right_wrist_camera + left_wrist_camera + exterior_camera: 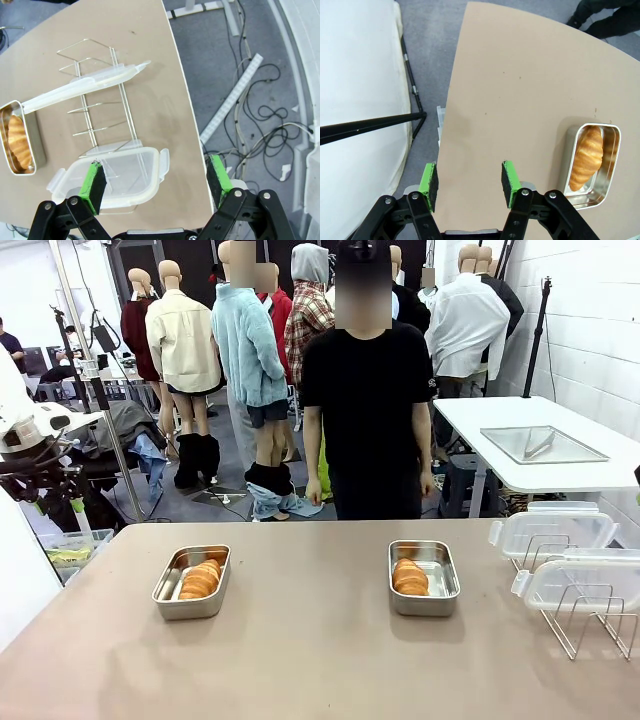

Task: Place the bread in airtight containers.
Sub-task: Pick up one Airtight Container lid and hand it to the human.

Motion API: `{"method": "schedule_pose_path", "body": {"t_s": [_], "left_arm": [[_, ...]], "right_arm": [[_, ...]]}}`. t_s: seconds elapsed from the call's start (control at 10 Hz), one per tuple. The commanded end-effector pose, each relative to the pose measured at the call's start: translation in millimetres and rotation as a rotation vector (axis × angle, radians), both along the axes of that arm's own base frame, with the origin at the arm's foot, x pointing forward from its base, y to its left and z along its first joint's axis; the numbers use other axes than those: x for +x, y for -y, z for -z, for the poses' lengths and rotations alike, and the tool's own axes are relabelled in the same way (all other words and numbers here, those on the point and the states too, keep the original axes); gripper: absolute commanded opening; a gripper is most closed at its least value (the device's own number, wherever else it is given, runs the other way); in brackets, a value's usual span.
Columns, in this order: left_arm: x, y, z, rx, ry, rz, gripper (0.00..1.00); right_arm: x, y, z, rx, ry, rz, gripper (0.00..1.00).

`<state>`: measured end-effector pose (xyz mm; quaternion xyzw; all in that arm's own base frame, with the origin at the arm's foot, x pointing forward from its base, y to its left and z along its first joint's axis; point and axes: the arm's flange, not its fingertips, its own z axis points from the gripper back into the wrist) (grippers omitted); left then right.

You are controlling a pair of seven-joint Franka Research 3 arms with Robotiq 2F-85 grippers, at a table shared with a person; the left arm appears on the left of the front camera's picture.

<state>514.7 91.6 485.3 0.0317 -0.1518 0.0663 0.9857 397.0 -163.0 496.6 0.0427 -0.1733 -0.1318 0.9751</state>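
Green pads on the left gripper (469,172) were spread wide with nothing between them, hanging right over the edge of the tan table (520,75). Off to one side sat the left tin (569,150) with a golden ridged bread roll (587,156) lying inside, no lid on it. Same deal with the right gripper (156,177): jaws wide apart, holding nothing, one finger over a clear lid (125,172) near the table edge, the other out past the edge above some floor cables (260,115). That lid sat right up against a wire rack (100,117), a second clear lid (85,85) leaned across the rack, and just beyond was the right tin (36,145) with a second bread roll (17,137) in it, also uncovered. Both tins were well apart on the table, and a person in black (368,420) stood at the far side, arms down.
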Motion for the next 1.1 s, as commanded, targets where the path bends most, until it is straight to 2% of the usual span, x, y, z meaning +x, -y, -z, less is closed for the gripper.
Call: {"method": "schedule_pose_path", "body": {"t_s": [0.0, 1.0], "left_arm": [[0.1, 1.7, -1.1, 0.015, 0.001, -0.020, 0.67], [0.1, 1.7, -1.1, 0.015, 0.001, -0.020, 0.67]], "right_arm": [[0.8, -1.5, -0.2, -0.009, -0.012, 0.016, 1.00], [0.8, -1.5, -0.2, -0.009, -0.012, 0.016, 1.00]]}}
